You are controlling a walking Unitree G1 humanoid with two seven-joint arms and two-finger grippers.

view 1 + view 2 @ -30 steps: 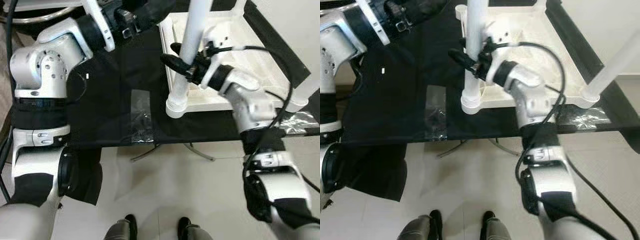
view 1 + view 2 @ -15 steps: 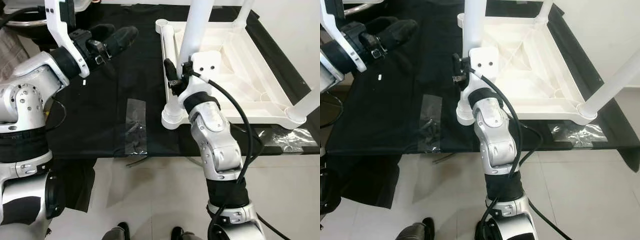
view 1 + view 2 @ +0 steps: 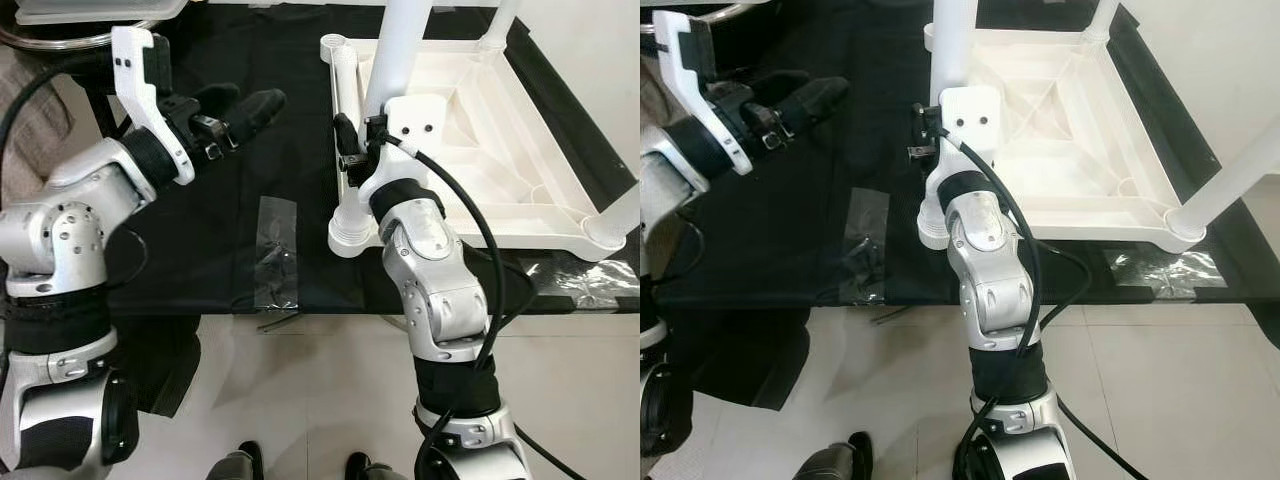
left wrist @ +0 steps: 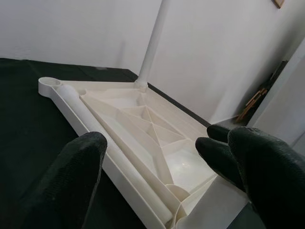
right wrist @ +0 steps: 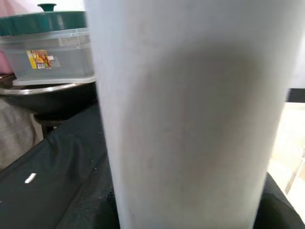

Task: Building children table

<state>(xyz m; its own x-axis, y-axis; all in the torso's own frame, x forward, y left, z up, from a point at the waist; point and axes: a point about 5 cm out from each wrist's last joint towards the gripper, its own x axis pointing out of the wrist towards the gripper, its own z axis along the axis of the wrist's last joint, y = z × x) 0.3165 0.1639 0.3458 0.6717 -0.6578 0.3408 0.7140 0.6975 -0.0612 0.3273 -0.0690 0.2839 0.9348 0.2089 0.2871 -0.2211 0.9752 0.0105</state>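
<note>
A white children's table top (image 3: 530,228) lies upside down on a table under black cloth (image 3: 215,215). One white leg (image 3: 400,40) stands upright in its near left corner, and my right gripper (image 3: 350,150) is shut on it low down; the same leg (image 5: 190,109) looms close in the right wrist view. Two more legs stand at the far right (image 3: 503,20) and near right (image 3: 622,205). Another leg (image 3: 347,95) lies along the left rim, below an empty corner socket (image 4: 47,83). My left gripper (image 3: 243,102) hovers open over the cloth, left of the table top, its fingertips (image 4: 90,145) apart.
A strip of clear tape lies on the cloth near the front edge. A metal bowl with a lidded plastic box (image 5: 47,52) sits at the far left. Crumpled clear film (image 3: 580,278) lies at the near right corner. White tiled floor (image 3: 300,400) is below.
The whole view has shifted as the head moved. My right gripper has kept its hold on the upright leg. My left gripper has lowered and drawn back from the table top.
</note>
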